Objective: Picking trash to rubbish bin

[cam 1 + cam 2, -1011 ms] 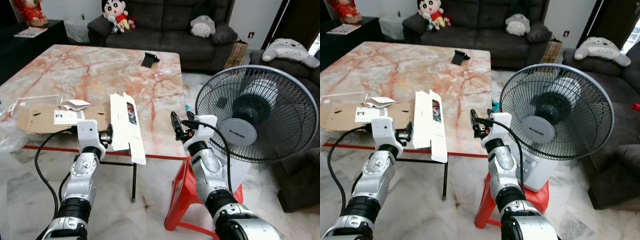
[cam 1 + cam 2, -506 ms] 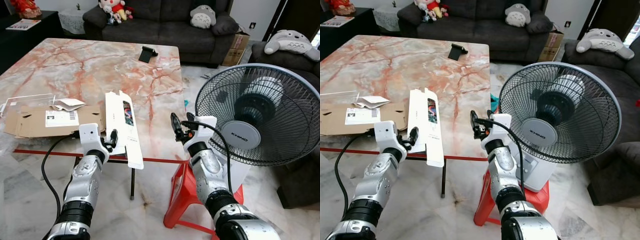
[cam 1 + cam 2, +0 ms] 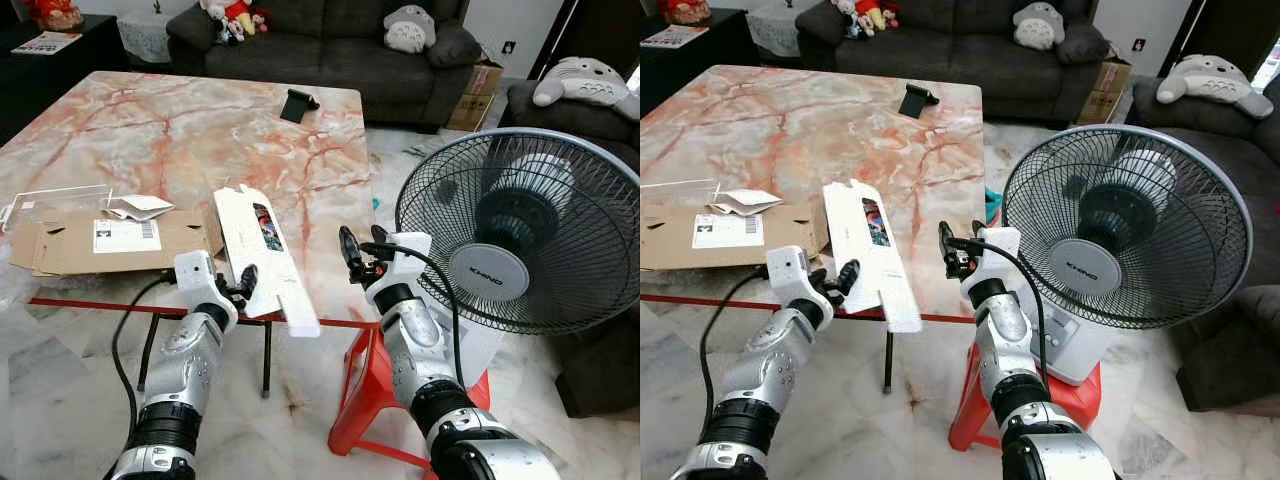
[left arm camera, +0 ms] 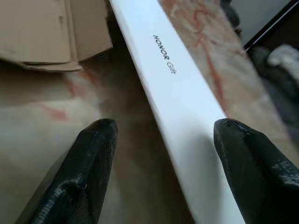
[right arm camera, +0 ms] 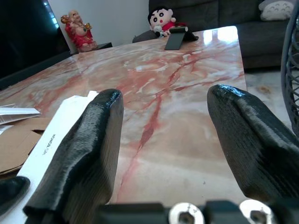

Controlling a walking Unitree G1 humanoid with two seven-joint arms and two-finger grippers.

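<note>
Flattened white box [image 3: 265, 255]: light, stiff card overhanging the table [image 3: 150, 140] edge; best taken by its long side. Left tool [image 3: 240, 285] spread wide around it, not yet closed; right tool [image 3: 356, 258] spread, empty.

Marble table [image 3: 150, 130], dark sofa [image 3: 320, 40], fan [image 3: 520, 235] on red stool [image 3: 360, 400].

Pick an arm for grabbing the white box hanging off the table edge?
Left. The left pincer is open right at the white box, which lies between its fingers in the left wrist view. The right pincer, also open, hovers off to the box's side by the fan.
</note>
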